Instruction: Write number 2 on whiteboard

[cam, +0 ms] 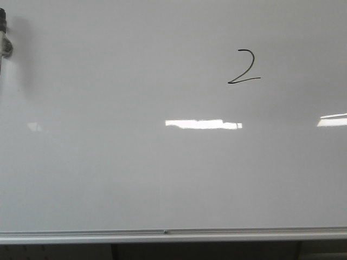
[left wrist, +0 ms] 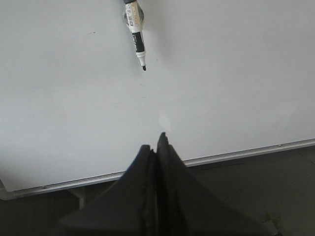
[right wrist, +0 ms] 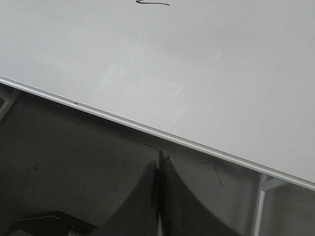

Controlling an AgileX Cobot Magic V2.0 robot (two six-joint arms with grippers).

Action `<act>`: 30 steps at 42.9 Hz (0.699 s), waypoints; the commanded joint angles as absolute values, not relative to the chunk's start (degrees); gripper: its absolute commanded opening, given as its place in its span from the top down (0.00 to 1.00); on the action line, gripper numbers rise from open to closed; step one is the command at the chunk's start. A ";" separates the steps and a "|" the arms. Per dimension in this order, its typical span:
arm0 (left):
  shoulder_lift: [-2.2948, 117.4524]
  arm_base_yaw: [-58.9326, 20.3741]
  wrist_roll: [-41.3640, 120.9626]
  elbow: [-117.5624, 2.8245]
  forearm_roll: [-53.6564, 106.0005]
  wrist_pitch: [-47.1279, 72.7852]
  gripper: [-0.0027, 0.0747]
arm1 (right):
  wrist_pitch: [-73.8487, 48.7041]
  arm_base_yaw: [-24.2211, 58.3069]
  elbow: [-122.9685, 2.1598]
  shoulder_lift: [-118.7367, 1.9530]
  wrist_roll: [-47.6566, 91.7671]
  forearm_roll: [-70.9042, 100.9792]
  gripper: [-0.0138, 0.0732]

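Observation:
A thin black number 2 (cam: pixel 244 67) stands on the pale whiteboard (cam: pixel 135 179), right of centre and high up; the right wrist view catches only its base stroke (right wrist: pixel 152 3) at the frame edge. A marker (left wrist: pixel 136 30) lies on the whiteboard (left wrist: pixel 221 88) with its black tip bare, far ahead of my left gripper (left wrist: pixel 156 142); a piece of it (cam: pixel 4 38) pokes in at the front view's left edge. The left jaws are shut on nothing, over the board's near frame. My right gripper (right wrist: pixel 161 158) is shut and empty too, over the dark table short of the board's frame.
The board's silver frame (cam: pixel 162 234) runs along its near edge, with dark table (right wrist: pixel 74 162) below it. Bright light reflections (cam: pixel 203 124) lie across the board's middle and right side. A metal leg (right wrist: pixel 260 206) shows under the frame in the right wrist view.

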State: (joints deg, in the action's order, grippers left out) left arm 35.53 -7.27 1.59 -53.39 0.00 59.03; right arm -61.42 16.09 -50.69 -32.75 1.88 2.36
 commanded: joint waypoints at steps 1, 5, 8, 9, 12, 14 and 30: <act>35.62 -7.39 0.87 -54.79 0.00 55.02 0.99 | -57.55 15.71 -52.04 -32.93 2.20 1.71 0.92; 35.35 -7.35 0.87 -54.54 -0.47 55.02 0.99 | -57.55 15.71 -52.04 -32.93 2.20 1.71 0.92; 33.88 -6.82 0.87 -53.00 0.00 52.43 0.99 | -57.55 15.71 -52.04 -32.93 2.20 1.71 0.92; 33.29 -6.58 0.87 -52.17 0.00 50.82 0.99 | -57.55 15.71 -52.04 -32.93 2.20 1.71 0.92; 30.41 -5.44 0.87 -48.23 0.00 44.02 0.99 | -57.55 15.71 -52.04 -32.93 2.20 1.71 0.92; 28.38 -4.63 0.87 -44.68 0.72 39.15 0.99 | -57.55 15.71 -52.04 -32.93 2.20 1.71 0.92; 4.89 1.98 1.10 -14.09 2.65 16.43 0.99 | -57.55 15.71 -52.04 -32.93 2.20 1.71 0.92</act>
